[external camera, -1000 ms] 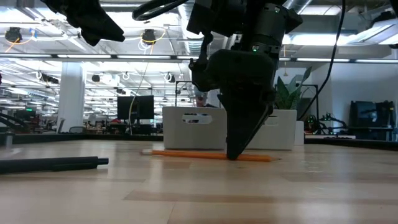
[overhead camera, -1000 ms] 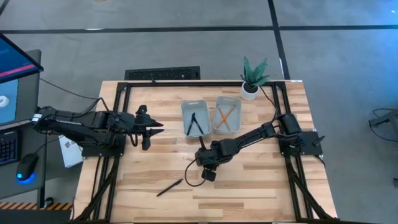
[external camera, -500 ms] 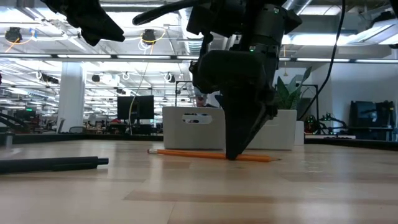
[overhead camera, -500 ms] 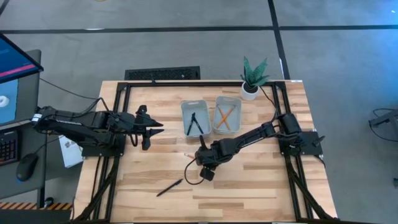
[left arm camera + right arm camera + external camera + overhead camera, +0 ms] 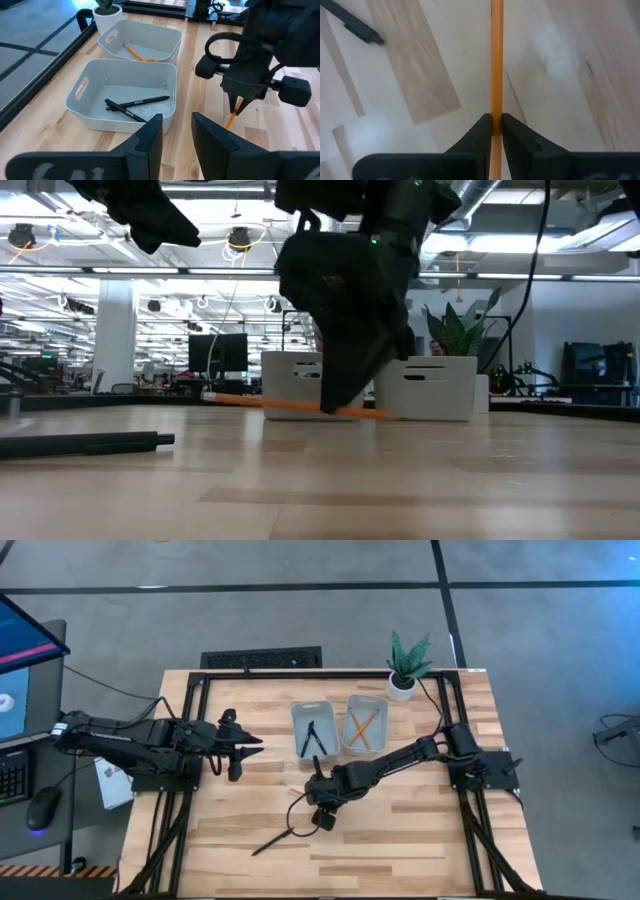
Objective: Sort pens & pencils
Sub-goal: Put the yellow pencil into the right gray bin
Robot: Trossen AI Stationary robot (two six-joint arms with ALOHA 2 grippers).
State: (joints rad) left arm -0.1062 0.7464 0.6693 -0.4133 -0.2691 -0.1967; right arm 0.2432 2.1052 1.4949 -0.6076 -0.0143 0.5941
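Left gripper point(image 5: 243, 746): was held above the table's left part, at nine o'clock from the trays; its dark fingers point(image 5: 150, 137) were parted narrowly with nothing between them.
Loose pen point(image 5: 272, 840): a thin black stick was laid slanted on the wood at about seven o'clock from the right gripper, with bare boards all round it.
Table point(image 5: 420, 840): pale wooden planks with visible grain were framed by dark rails along the edges; the near half was largely open.
Left tray point(image 5: 314, 729): a pale, smooth, round-cornered bin was seen holding two black pens point(image 5: 137, 103), crossed.
Right gripper point(image 5: 320, 796): was lowered at six o'clock from the left tray, its fingers point(image 5: 482, 132) pinched onto an orange pencil.
Held pencil point(image 5: 496, 60): a slim orange stick was seen raised just clear of the wood in the low view.
Right tray point(image 5: 364, 725): a matching bin, just beside the first, contained two orange pencils point(image 5: 362, 727).
Plant point(image 5: 405, 662): a small green plant in a white pot stood at one o'clock from the trays, near the far edge.
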